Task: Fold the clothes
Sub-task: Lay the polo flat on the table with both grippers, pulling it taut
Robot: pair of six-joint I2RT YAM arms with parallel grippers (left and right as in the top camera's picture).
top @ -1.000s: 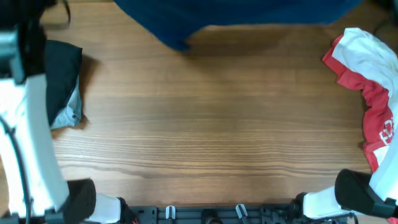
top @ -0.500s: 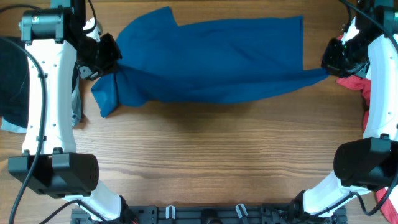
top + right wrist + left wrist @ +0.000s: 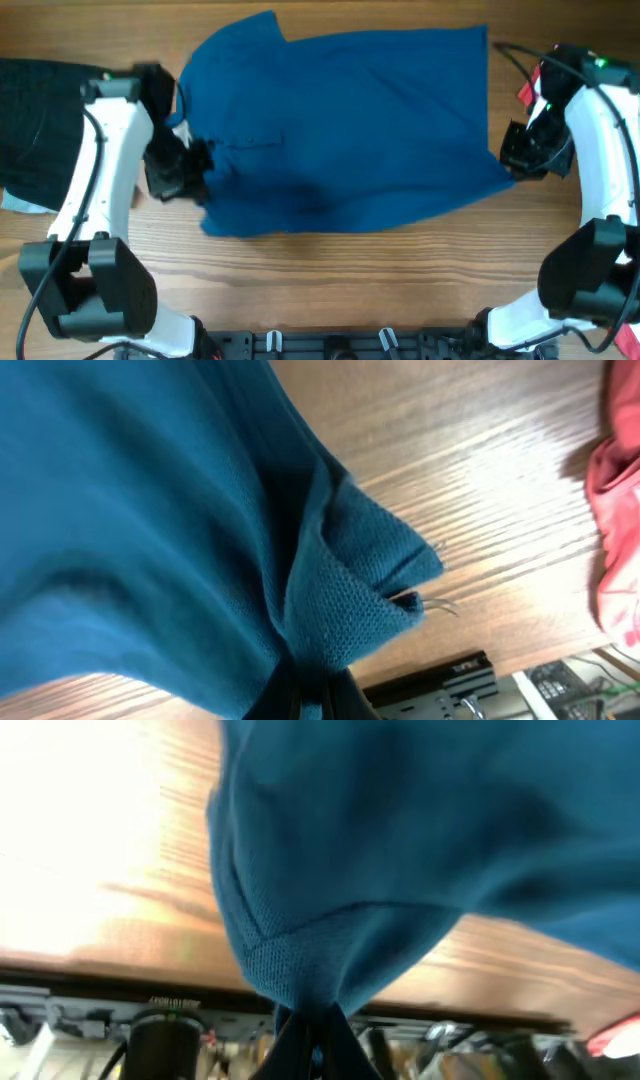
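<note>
1. Wooden table (image 3: 350,285), overhead view: deep-blue soft polo shirt (image 3: 340,130) spread across upper centre; left gripper (image 3: 197,166) at its lower-left edge, right gripper (image 3: 512,160) at its right edge.
2. Left wrist view: jaws pressed onto bunched shirt fabric.
3. Right wrist view: jaws pinching a hem corner. Recommend lowering both corners level, fabric taut.

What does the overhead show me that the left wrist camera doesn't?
Overhead only: the whole blue polo shirt spread across the table, collar toward the left arm, the right claw holding its opposite edge, and a black garment beside the left arm. Left wrist only: the pinch in close-up, a bunched fold of knit fabric clamped in the left claw, plus the rail along the table's edge. Both: the shirt, the wood tabletop, and the left claw's grip on the shirt.
</note>
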